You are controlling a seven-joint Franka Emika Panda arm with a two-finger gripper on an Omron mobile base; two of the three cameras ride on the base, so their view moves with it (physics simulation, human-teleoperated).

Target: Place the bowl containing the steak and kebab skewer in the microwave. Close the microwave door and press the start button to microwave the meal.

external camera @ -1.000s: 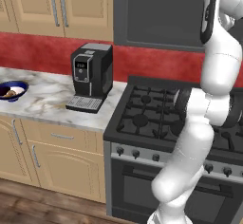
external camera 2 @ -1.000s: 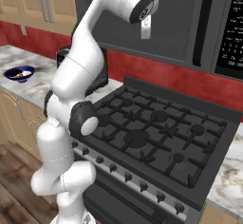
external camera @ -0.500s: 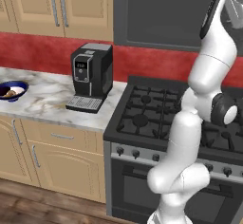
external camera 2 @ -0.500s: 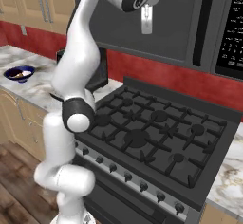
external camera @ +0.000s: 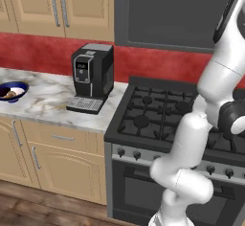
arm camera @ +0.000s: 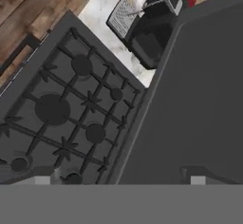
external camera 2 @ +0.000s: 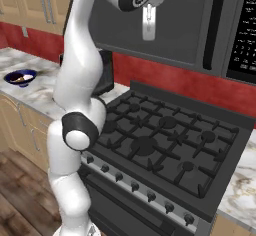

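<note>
Above the stove (external camera 2: 165,145), dark grey microwave (external camera 2: 200,20)

My two base views flank the arm from behind, looking forward and down at the stove. My hand view looks steeply down on it, sharing its burners.

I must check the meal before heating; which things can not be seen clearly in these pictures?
- Microwave inside: hidden in every view by the closed microwave door.
- Start button: the control panel in the right base view is too small and cut by the edge.
- Blue-rimmed bowl contents: too small in both base views.
</note>
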